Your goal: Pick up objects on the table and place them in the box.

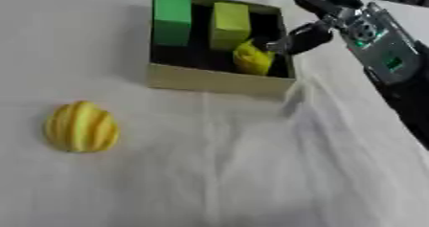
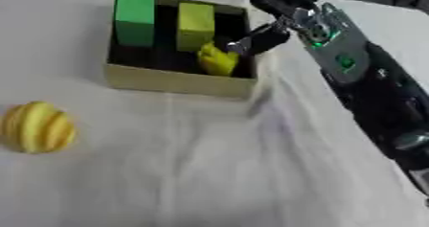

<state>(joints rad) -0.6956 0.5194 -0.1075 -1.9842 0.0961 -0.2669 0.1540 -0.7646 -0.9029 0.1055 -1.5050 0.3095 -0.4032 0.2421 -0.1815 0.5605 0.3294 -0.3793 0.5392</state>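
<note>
Three items in box (image 1: 220,81): green block (image 1: 172,19), lime block (image 1: 230,25), yellow object (image 1: 252,58)
Right hand (image 1: 303,36): fingers at yellow object; grip unclear
Table (image 1: 209,173): ribbed yellow bread roll

Greens and yellows against a pale cloth

The box (image 1: 220,82) has a tan front wall and a dark, near-black inside. Within it stand 2 blocks: a bright green block (image 1: 172,18) at the box's left, a yellow-green block (image 1: 230,24) at its middle, and a plain yellow object (image 1: 251,58) by its right wall. Below and left of the box lies a yellow ribbed object (image 1: 81,127) with darker orange-brown stripes running crosswise. The tablecloth (image 1: 234,173) around the box is off-white. Over the box's right corner, the right hand (image 2: 260,40) is black with silver metal parts and small green lights.
</note>
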